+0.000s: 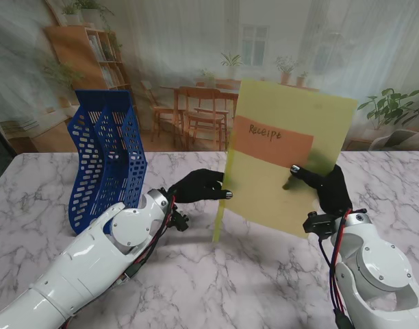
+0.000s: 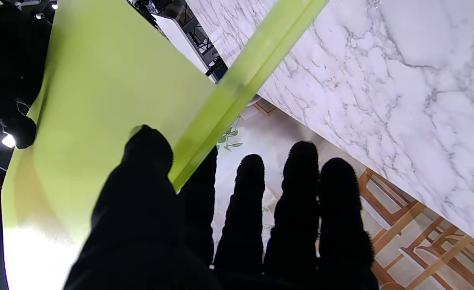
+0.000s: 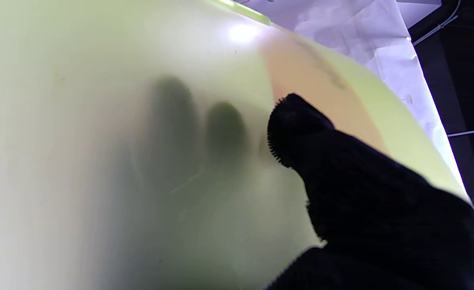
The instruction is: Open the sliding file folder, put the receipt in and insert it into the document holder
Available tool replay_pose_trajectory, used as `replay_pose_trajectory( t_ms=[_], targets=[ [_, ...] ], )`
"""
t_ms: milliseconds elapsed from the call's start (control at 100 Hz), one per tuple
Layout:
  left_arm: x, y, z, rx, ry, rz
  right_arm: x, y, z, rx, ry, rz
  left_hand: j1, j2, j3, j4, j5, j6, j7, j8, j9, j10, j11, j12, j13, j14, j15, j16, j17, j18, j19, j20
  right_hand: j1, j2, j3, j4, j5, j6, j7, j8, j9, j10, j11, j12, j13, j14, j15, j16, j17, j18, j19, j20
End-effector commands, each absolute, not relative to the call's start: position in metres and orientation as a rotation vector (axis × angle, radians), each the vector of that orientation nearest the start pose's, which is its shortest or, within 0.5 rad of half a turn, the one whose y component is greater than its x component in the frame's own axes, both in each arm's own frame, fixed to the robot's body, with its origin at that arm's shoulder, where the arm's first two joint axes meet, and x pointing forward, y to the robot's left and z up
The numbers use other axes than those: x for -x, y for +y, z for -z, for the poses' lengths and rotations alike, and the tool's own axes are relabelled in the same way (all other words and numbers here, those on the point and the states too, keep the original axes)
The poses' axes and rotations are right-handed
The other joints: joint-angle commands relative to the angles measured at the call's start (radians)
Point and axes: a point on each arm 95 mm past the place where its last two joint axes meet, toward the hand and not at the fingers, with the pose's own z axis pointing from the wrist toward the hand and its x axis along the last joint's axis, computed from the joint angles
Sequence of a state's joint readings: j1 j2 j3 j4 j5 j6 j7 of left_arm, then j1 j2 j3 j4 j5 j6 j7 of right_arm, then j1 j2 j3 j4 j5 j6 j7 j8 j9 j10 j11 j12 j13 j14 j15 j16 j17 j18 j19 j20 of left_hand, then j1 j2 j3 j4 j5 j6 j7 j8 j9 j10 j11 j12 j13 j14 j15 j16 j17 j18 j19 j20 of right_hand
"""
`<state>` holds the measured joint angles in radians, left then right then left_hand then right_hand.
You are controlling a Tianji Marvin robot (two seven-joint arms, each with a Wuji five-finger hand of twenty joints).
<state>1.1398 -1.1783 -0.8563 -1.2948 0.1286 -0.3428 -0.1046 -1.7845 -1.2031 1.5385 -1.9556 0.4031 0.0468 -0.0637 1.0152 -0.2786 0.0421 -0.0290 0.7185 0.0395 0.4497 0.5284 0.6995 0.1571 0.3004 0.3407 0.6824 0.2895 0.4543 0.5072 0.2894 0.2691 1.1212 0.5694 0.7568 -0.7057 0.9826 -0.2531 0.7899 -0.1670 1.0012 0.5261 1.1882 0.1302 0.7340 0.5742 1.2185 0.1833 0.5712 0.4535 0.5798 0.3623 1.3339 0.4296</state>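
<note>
Nearest the camera, in the lower half of the stand view, both arms are raised over the marbled bench (image 1: 216, 288). The left robot hand (image 1: 199, 186), left of centre, is clamped on the darker spine strip (image 2: 237, 86) of the yellow-green sliding file folder (image 1: 281, 161); in the left wrist view the thumb (image 2: 148, 151) is pressed on the sheet beside that strip, with the other fingers behind. The right robot hand (image 1: 326, 186), right of centre, is closed on the folder's lower right part, thumb in front and fingers seen as shadows through the translucent plastic in the right wrist view.

The folder is held upright, clear of the bench, at the middle of the frame. Inside it, an orange receipt (image 1: 272, 139) marked "Receipt" is seen through the cover in its upper half.

Farther back, at the upper left, the blue perforated document holder (image 1: 103, 157) is standing on the bench, well apart from the folder; no papers can be seen in it.

Several risks are judged from here. The receipt could slide out if the folder were tilted toward an unsealed edge. The thin sheet could buckle if squeezed or twisted between the two grips. The light holder could be tipped or pushed away if the folder's edge were to catch a wall instead of a slot.
</note>
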Motion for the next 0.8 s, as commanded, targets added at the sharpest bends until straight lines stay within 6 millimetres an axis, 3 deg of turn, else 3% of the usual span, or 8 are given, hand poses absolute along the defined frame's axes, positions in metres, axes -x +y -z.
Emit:
replay_pose_trajectory(
  t_ms=[0,120,340,530,610,790],
  targets=[
    [-0.4633,-0.1089,0.2994,1.687,1.494,2.336,-0.3631,-0.0481,0.2325,2.049,-0.032,2.227,0.042,-0.001,0.009,0.024,0.037,-0.035,0.039,0.017,0.021,-0.010,-0.018,-0.014,0.013,0.005,0.015,0.008,-0.013,0.013,-0.005,-0.011,0.048,0.071,0.068,0.015,0.010,-0.118,0.111,0.049,-0.007,-0.034,0.066,0.022,0.041,-0.046,0.060,0.028,0.015,-0.043,0.005,-0.009],
    [-0.4634,-0.1077,0.2983,1.699,1.482,2.335,-0.3619,-0.0499,0.2323,2.046,-0.027,2.228,0.086,0.023,-0.007,0.037,0.071,-0.012,0.116,-0.009,0.051,-0.012,-0.002,-0.010,0.025,0.003,0.022,0.011,-0.008,0.012,-0.004,-0.010,0.048,0.072,0.066,0.015,0.011,-0.118,0.112,0.048,-0.006,-0.035,0.065,0.022,0.041,-0.046,0.059,0.029,0.019,-0.042,0.005,-0.011],
    [-0.4622,-0.1065,0.2984,1.715,1.465,2.333,-0.3608,-0.0508,0.2321,2.044,-0.021,2.239,0.137,0.054,0.007,0.036,0.079,-0.025,0.121,-0.059,0.060,-0.007,0.001,-0.008,0.028,0.006,0.024,0.011,-0.006,0.014,-0.006,-0.011,0.049,0.074,0.065,0.015,0.010,-0.116,0.113,0.046,-0.006,-0.031,0.065,0.022,0.044,-0.044,0.058,0.031,0.023,-0.040,0.005,-0.015],
    [-0.4596,-0.1095,0.2979,1.727,1.455,2.354,-0.3602,-0.0517,0.2337,2.050,-0.010,2.243,0.168,0.046,0.011,0.045,0.085,-0.016,0.153,-0.049,0.169,-0.001,0.060,0.030,0.100,-0.001,0.088,0.039,0.032,0.021,0.050,0.012,0.050,0.076,0.064,0.016,0.008,-0.114,0.113,0.045,-0.006,-0.031,0.065,0.022,0.045,-0.042,0.058,0.033,0.023,-0.038,0.005,-0.017],
    [-0.4592,-0.1119,0.2976,1.703,1.464,2.361,-0.3600,-0.0530,0.2348,2.049,-0.003,2.249,0.165,0.041,0.014,0.046,0.081,-0.020,0.186,-0.047,0.213,-0.052,0.057,0.116,0.111,-0.013,0.108,0.053,0.045,0.011,0.070,0.020,0.050,0.077,0.064,0.016,0.008,-0.113,0.113,0.044,-0.006,-0.030,0.065,0.022,0.043,-0.040,0.057,0.033,0.024,-0.038,0.005,-0.018],
    [-0.4586,-0.1152,0.2961,1.688,1.463,2.376,-0.3594,-0.0557,0.2377,2.057,-0.018,2.279,0.169,0.041,0.023,0.049,0.073,-0.034,0.219,-0.023,0.233,-0.070,0.057,0.151,0.110,-0.019,0.113,0.058,0.046,0.006,0.077,0.022,0.051,0.077,0.065,0.016,0.008,-0.110,0.114,0.043,-0.006,-0.026,0.067,0.023,0.046,-0.038,0.058,0.035,0.024,-0.037,0.006,-0.020]
  ],
)
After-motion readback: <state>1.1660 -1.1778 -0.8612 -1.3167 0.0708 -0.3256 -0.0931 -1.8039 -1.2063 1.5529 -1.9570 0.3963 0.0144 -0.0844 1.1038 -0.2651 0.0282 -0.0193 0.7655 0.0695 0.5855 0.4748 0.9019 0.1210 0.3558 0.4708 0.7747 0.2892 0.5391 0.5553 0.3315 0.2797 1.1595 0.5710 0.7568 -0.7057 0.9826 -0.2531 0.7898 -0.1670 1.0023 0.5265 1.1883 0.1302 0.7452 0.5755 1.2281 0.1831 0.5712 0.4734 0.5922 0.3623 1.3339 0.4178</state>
